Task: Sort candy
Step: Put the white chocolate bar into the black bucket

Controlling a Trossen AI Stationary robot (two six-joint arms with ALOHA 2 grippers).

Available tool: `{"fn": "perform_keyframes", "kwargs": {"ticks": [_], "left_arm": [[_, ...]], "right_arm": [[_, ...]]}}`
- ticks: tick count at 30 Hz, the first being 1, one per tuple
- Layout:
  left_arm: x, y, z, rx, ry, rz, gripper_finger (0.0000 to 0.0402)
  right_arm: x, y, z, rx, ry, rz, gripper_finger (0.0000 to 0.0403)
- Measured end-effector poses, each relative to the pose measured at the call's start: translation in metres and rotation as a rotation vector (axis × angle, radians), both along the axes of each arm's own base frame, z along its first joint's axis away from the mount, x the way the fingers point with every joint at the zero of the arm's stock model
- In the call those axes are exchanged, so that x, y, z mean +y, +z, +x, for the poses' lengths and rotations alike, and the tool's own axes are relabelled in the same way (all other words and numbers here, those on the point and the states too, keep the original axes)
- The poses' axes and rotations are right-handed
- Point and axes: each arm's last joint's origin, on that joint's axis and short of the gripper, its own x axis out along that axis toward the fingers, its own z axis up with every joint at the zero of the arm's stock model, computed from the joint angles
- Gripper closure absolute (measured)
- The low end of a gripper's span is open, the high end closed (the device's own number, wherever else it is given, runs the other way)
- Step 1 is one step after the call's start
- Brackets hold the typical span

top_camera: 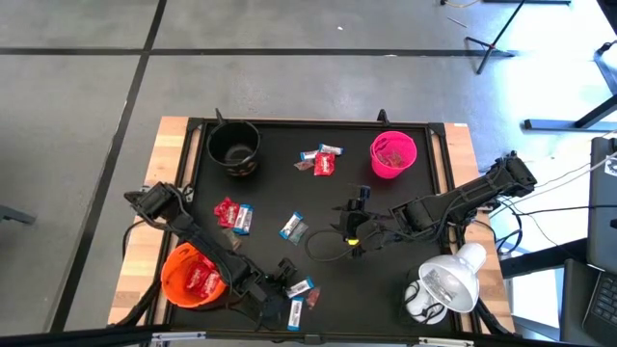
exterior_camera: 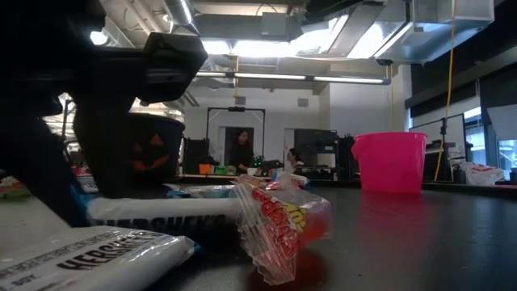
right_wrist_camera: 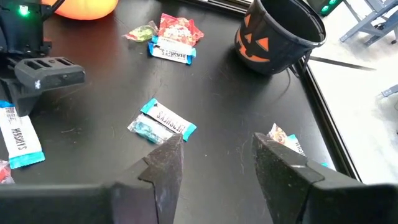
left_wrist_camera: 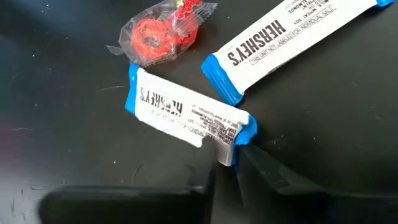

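My left gripper (top_camera: 289, 306) sits low at the near edge of the table (top_camera: 280, 188), fingers nearly closed on the blue end of a blue-and-white bar (left_wrist_camera: 186, 115). A second bar (left_wrist_camera: 292, 40) and a red sweet (left_wrist_camera: 155, 37) lie just beside it. My right gripper (right_wrist_camera: 214, 162) hovers mid-table, fingers wide apart, holding nothing, to the right of another blue-and-white sweet (right_wrist_camera: 166, 121). More candy lies scattered between the orange bowl (top_camera: 191, 277), black bowl (top_camera: 233, 146) and pink bowl (top_camera: 392, 154).
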Motion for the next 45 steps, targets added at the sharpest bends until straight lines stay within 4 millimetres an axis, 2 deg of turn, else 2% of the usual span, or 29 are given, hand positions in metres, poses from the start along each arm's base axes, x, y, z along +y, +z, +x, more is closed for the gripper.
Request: {"fn": "perform_keyframes", "kwargs": {"ticks": [3, 6, 8, 14, 18, 22, 27, 31, 34, 38, 45], "left_arm": [[0.000, 0.001, 0.000, -0.004, 0.006, 0.002, 0.0394], [0.001, 0.004, 0.001, -0.016, 0.028, 0.039, 0.0396], [0.001, 0.014, 0.003, -0.024, 0.033, 0.057, 0.0399], [0.010, 0.075, -0.004, -0.049, 0.109, 0.155, 0.0401], [0.031, 0.127, -0.023, -0.085, 0.242, 0.218, 0.0401], [0.068, 0.172, -0.052, -0.122, 0.412, 0.211, 0.0401], [0.140, 0.223, -0.094, -0.193, 0.700, 0.168, 0.0401], [0.197, 0.247, -0.121, -0.219, 0.923, 0.079, 0.0401], [0.230, 0.256, -0.136, -0.233, 1.075, 0.011, 0.0401], [0.265, 0.257, -0.145, -0.186, 1.226, -0.092, 0.0401], [0.307, 0.233, -0.145, 0.009, 1.285, -0.218, 0.0401]], "right_arm": [[0.000, 0.000, 0.000, 0.001, 0.000, 0.000, 0.0214], [0.000, 0.000, 0.000, 0.002, 0.000, -0.001, 0.0214], [0.000, 0.000, 0.000, 0.003, 0.000, -0.001, 0.0214], [0.000, 0.000, 0.000, 0.006, 0.000, -0.002, 0.0214], [0.000, 0.000, 0.000, 0.005, 0.000, -0.002, 0.0214], [0.000, 0.000, 0.000, 0.005, 0.001, -0.002, 0.0214], [0.000, 0.001, 0.000, -0.005, 0.005, -0.002, 0.0214], [0.000, 0.001, 0.001, -0.015, 0.005, 0.001, 0.0214], [0.001, 0.002, 0.001, -0.018, 0.007, 0.001, 0.0214], [0.001, 0.002, 0.002, -0.024, 0.011, -0.002, 0.0214], [0.001, 0.002, 0.002, -0.026, 0.012, -0.001, 0.0214]]}}
